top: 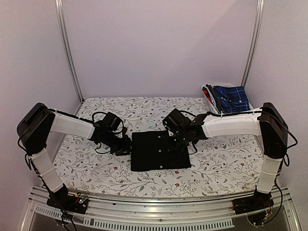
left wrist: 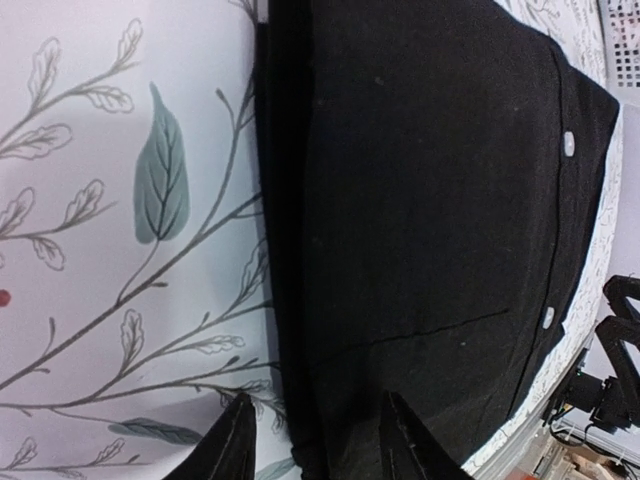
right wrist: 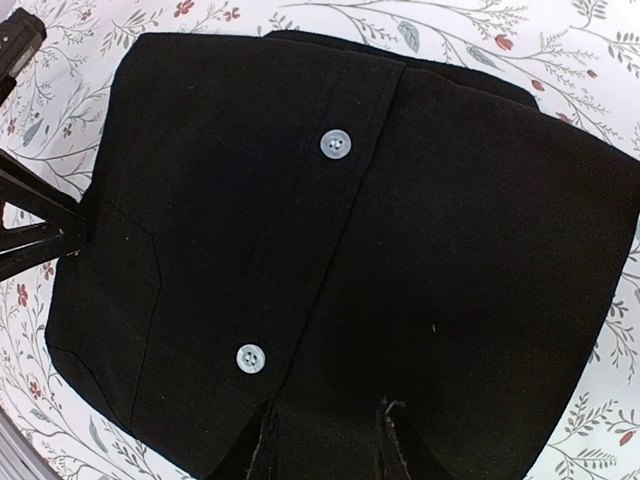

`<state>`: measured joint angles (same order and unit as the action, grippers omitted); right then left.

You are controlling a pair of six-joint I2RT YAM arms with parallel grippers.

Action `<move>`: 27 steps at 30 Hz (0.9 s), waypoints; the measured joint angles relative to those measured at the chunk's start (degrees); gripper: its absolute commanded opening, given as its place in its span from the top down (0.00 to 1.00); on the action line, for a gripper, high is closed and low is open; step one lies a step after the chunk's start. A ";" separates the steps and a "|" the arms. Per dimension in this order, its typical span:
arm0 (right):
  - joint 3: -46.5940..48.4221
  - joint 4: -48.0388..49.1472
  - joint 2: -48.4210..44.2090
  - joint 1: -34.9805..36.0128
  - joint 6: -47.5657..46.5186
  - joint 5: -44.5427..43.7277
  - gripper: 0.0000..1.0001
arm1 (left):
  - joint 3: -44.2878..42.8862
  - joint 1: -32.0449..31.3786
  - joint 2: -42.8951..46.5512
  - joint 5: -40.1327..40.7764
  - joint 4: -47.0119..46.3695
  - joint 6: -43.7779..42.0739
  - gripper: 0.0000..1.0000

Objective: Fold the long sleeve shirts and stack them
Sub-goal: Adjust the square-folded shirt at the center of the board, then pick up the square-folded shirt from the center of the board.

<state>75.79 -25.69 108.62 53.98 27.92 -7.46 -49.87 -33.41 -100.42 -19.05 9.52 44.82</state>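
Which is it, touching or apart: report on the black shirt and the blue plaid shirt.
Apart. Top view: black shirt mid-table, blue plaid shirt in the far right corner, bare floral tablecloth between them.

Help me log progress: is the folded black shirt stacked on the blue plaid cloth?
No, the black shirt lies mid-table, well apart from the blue plaid cloth at the far right corner.

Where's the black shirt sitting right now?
Top view: the folded black shirt lies at the centre of the table, between the left gripper at its left edge and the right gripper over its far right part.
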 measured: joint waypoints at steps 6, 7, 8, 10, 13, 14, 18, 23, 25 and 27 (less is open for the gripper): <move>-1.11 0.70 -0.11 -0.26 -0.39 -1.07 0.63 | -3.52 -1.49 -3.28 0.42 0.02 0.66 0.73; -1.36 0.76 -0.15 -0.37 -0.33 -1.11 0.62 | -3.80 -1.81 -3.76 0.48 -0.22 0.76 0.76; -1.66 0.87 -0.22 -0.50 -0.37 -1.22 0.62 | -3.98 -2.08 -4.09 0.42 -0.52 0.96 0.80; -2.12 1.07 -0.33 -0.79 -0.44 -1.40 0.61 | -3.98 -2.40 -4.46 0.48 -1.09 1.53 0.87; -2.80 1.60 -0.55 -1.16 -0.44 -1.57 0.60 | -3.91 -2.54 -4.70 0.50 -1.11 1.73 0.94; -3.02 1.79 -0.57 -1.31 -0.44 -1.62 0.60 | -3.91 -2.54 -4.70 0.50 -0.98 1.77 0.96; -3.52 2.19 -0.57 -2.08 -0.52 -1.60 0.60 | -4.04 -2.16 -4.44 0.46 0.31 0.59 1.00; -3.52 2.93 -0.57 -2.62 -0.55 -1.44 0.60 | -5.60 -0.85 -3.96 0.13 5.38 -3.69 1.00; -3.54 3.17 -0.55 -2.69 -0.52 -1.38 0.59 | -6.71 0.20 -3.96 -0.04 7.72 -6.05 1.00; -3.89 3.56 -0.57 -2.84 -0.31 -1.25 0.57 | -7.80 1.55 -3.96 -0.33 9.77 -8.48 1.00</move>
<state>71.90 -22.13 108.05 51.13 27.62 -8.71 -57.67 -31.86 -104.38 -19.38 19.29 36.34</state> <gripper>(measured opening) 0.405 0.025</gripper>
